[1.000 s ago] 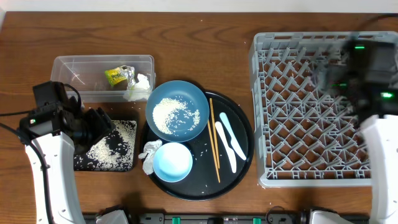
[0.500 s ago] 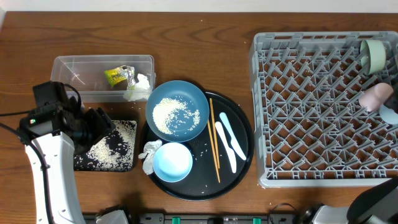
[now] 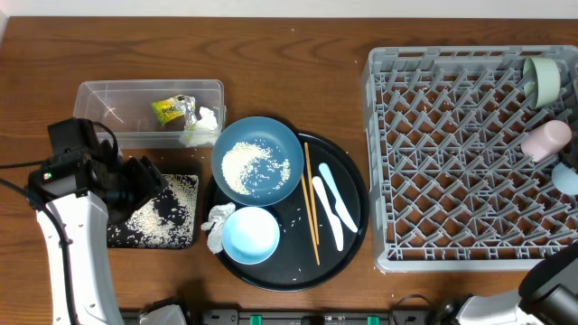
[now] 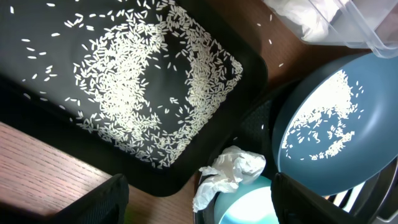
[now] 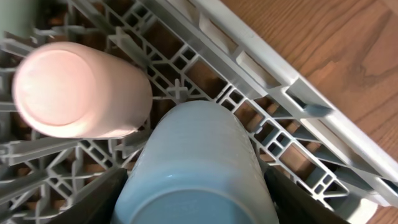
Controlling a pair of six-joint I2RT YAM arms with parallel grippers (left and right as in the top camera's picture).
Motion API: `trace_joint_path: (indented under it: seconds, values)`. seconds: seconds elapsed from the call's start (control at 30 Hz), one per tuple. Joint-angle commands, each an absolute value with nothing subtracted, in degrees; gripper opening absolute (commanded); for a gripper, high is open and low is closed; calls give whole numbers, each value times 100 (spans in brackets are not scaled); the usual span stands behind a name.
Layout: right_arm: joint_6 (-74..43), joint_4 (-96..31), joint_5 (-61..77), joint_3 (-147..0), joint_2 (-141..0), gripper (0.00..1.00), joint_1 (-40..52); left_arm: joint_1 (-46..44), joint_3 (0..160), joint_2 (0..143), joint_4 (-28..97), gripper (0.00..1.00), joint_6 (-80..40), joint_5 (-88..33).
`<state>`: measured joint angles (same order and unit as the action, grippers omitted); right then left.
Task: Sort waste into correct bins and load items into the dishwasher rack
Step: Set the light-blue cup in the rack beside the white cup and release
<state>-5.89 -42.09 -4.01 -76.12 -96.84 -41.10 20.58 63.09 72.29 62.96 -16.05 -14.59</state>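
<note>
Dark wooden table fills the overhead view, with the grey rack on the right. A round black tray in the middle carries a blue dish, a light-blue bowl, a crumpled tissue, chopsticks and white utensils. My left tool hovers over the shallow black tray, just below the clear tub that holds the wrapper. At the rack's right edge sit a green bowl, a pink cup and a light-blue cup. From the left wrist, the fingers stand wide apart with nothing between them, and rice is spread over the black tray below. From the right wrist, my right tool looks closed against the sides of the light-blue cup, which fills the gap. The cup touches the pink cup and lies just inside the rack's rim. Its long axis runs up the frame, away from the tool. I cannot tell which end is its mouth. I judge I am seating this cup, so I would press it down between the pegs, let go gently, and back straight off so the pink cup is not nudged.
</note>
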Motion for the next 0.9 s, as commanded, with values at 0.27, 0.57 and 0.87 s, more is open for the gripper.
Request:
trace_joint_path:
  seconds: [0.27,0.57,0.87]
  values:
    - [-683,-4112,-266,-7644,-9695,44,-4134,2082,6302,7271,6313,75,-1549,-1380]
    - [-681,-4163,115,-7850,-9251,41,-4123,2082,6300,7271,6292,75,-1549,-1380]
    - [-681,-4571,152,-7863,-9113,39,-4123,2082,6302,7271,6292,75,-1549,-1380]
